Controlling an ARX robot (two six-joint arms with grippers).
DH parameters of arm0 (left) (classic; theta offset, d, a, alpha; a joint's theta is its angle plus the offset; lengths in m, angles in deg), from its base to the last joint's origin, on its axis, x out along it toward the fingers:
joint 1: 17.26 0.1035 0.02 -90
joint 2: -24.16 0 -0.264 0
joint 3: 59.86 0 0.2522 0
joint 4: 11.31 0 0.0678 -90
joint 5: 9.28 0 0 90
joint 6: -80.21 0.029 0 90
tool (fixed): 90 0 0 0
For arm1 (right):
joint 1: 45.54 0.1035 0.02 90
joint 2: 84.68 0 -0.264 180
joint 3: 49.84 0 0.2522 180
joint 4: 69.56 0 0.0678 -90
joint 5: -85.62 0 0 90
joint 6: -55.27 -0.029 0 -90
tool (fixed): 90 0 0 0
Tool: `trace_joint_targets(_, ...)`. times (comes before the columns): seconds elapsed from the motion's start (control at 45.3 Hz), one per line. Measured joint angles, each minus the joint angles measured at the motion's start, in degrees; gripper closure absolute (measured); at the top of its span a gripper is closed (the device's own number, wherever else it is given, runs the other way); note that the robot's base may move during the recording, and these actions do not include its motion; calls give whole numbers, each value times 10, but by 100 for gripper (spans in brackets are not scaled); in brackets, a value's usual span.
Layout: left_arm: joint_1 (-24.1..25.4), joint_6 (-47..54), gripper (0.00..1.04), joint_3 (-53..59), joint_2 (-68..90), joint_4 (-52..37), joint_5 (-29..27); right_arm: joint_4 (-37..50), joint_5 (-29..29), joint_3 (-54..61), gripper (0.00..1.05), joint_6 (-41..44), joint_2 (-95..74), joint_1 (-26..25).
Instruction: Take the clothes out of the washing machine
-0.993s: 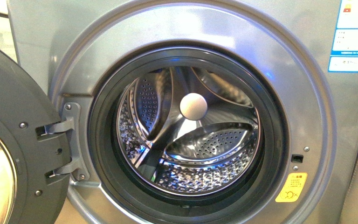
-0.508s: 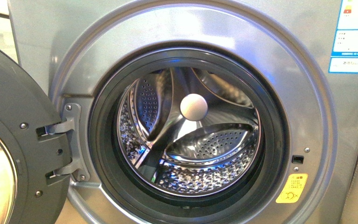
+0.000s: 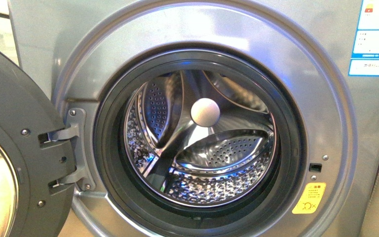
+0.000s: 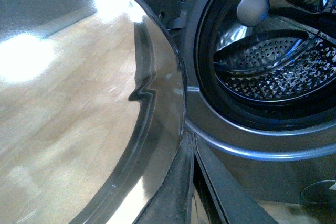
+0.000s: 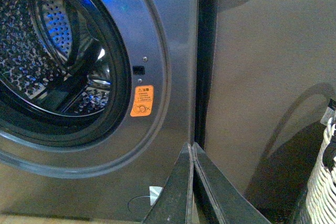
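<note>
**Washing machine: door open, drum in full view**

The washing machine [image 3: 296, 29] fills the front view, its grey front cut off at every edge. The round door [image 3: 15, 163] hangs open on the left, held by a hinge [image 3: 74, 148], and only part of it is in frame. The dark rubber seal [image 3: 106, 163] rings the mouth. Inside, the perforated steel drum [image 3: 212, 187] shows its ribs and a pale round hub [image 3: 205, 112] at the back. No fabric can be made out on the drum surfaces that show; the lowest front part of the drum is hidden behind the seal's lip.

A yellow sticker [image 3: 309, 198] sits low on the front, right of the mouth, below a small dark latch slot [image 3: 315, 167]. Blue-and-white labels [image 3: 377, 44] at the upper right are cut off and too small to read.

Left wrist view: the left hand [image 4: 189, 145] has its fingers pressed together, tips touching, holding nothing, close beside the door glass [image 4: 79, 119], which mirrors a wooden floor. Right wrist view: the right hand [image 5: 191, 153] is likewise pinched closed and empty, in front of the machine's lower right corner. A woven basket [image 5: 323, 182] shows only as a sliver at the frame edge, beside a plain grey panel [image 5: 262, 66]. A small white item [image 5: 155, 195] low by the machine is too small to identify.
</note>
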Motion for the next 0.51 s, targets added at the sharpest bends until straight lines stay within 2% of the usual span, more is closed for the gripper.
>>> trace_joint_targets(0.419, 0, 0, 101, 0, 0, 0, 0, 0, 0, 0, 102, 0, 0, 0)
trace_joint_targets(0.463, 0, 0, 95, 0, 0, 0, 0, 0, 0, 0, 99, 0, 0, 0)
trace_joint_targets(0.508, 0, 0, 85, 0, 0, 0, 0, 0, 0, 0, 89, 0, 0, 0)
